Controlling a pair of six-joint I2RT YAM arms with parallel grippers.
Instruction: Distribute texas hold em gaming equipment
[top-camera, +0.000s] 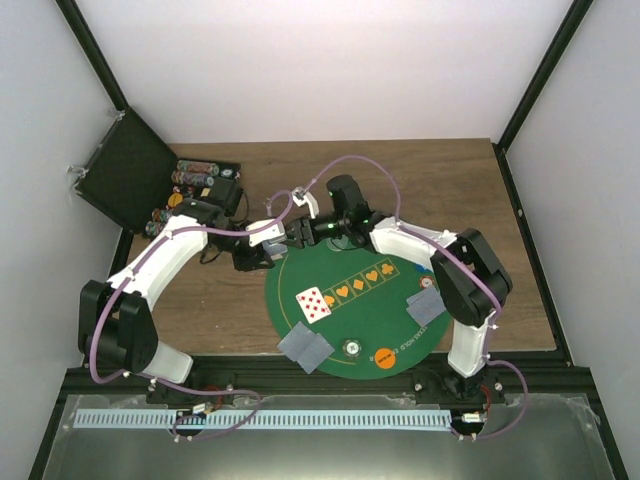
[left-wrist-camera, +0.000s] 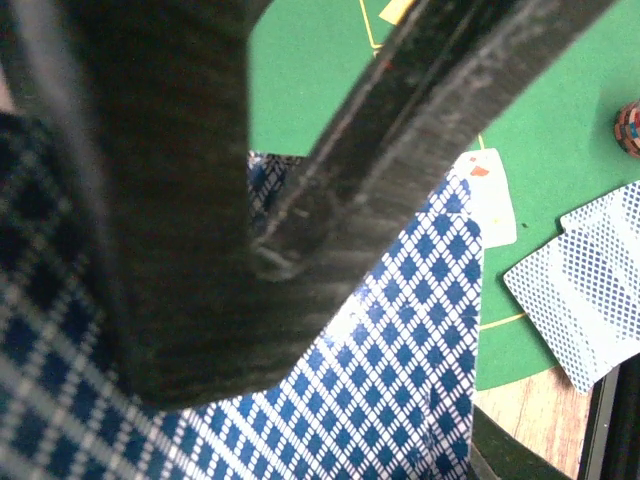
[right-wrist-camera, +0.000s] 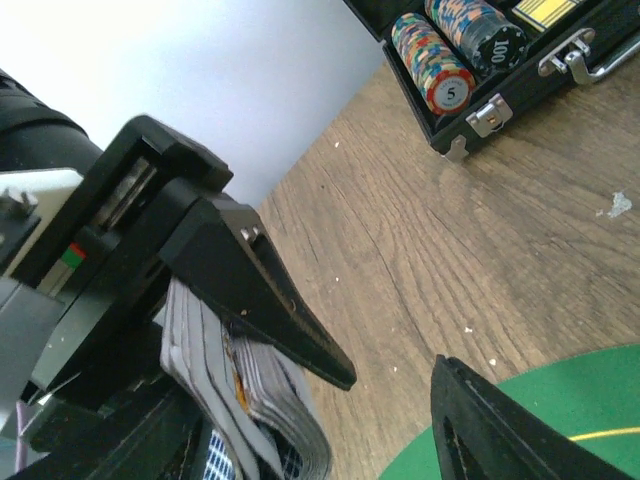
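Left end effector (top-camera: 254, 256), positioned just right of the open chip case (top-camera: 195, 185) and at the far-left rim of the round green mat (top-camera: 350, 325), is clenched on a deck of playing cards (right-wrist-camera: 255, 405). Its wrist view is filled by the blue diamond-pattern card back, which projects past the fingers toward the mat. Immediately to its right, the right end effector (right-wrist-camera: 392, 372) is released, jaws apart with the end of the deck between them. From the right end effector, the deck lies left of and below the upper finger (right-wrist-camera: 270, 310), very near it, with the stacked card edges facing the jaws. Contact cannot be confirmed, and the deck's long axis cannot be fixed from these views. The right arm is the nearer free arm, so taking a card would probably require only closing the jaws on the deck edge. On the mat lie the front-left face-down cards (top-camera: 305, 347), one face-up card (top-camera: 313, 303), a pale token (top-camera: 352, 347), an orange token (top-camera: 384, 357) and the right face-down cards (top-camera: 425, 306).
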